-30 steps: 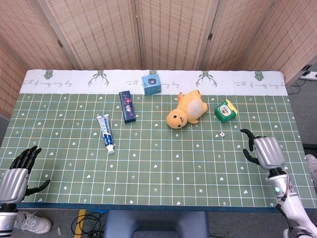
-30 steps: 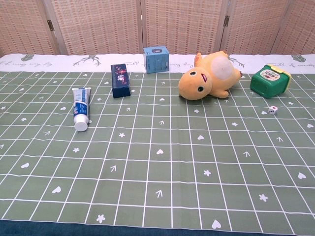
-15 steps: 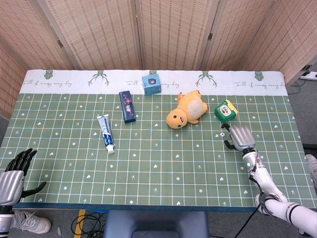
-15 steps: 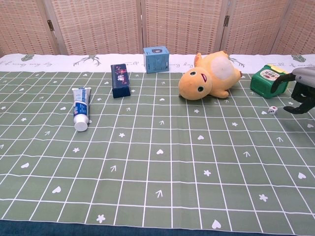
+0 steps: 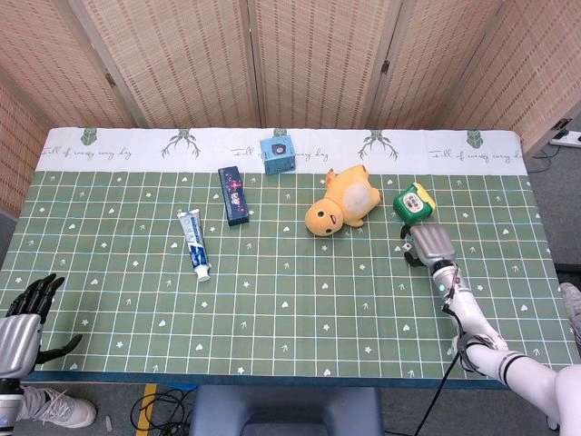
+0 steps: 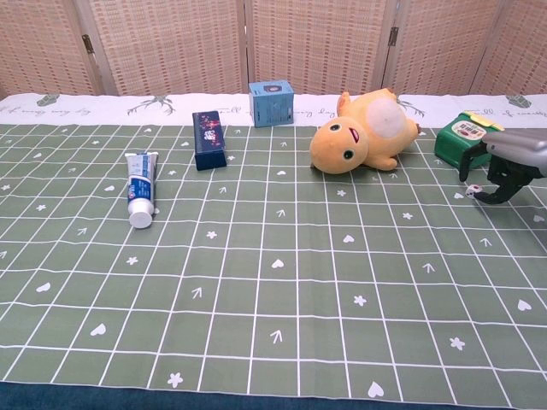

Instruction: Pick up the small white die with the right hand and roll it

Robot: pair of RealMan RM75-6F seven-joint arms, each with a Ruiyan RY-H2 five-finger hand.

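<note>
The small white die (image 6: 473,190) lies on the green gridded cloth just in front of the green box (image 6: 466,137). My right hand (image 6: 506,162) hovers over it from the right, fingers curved down on either side of the die with a gap; no firm grip shows. In the head view the die shows between the right hand's finger and thumb. My left hand (image 5: 23,320) hangs over the table's near left corner, fingers spread, holding nothing.
A yellow plush toy (image 5: 342,203) lies left of the green box (image 5: 414,202). A toothpaste tube (image 5: 193,242), a dark blue box (image 5: 233,194) and a light blue box (image 5: 277,153) sit further left and back. The cloth's white border (image 5: 427,150) runs along the far edge.
My right hand has swept in from the near right edge to the die beside the green box and lowered over it. The left hand has dropped slightly.
</note>
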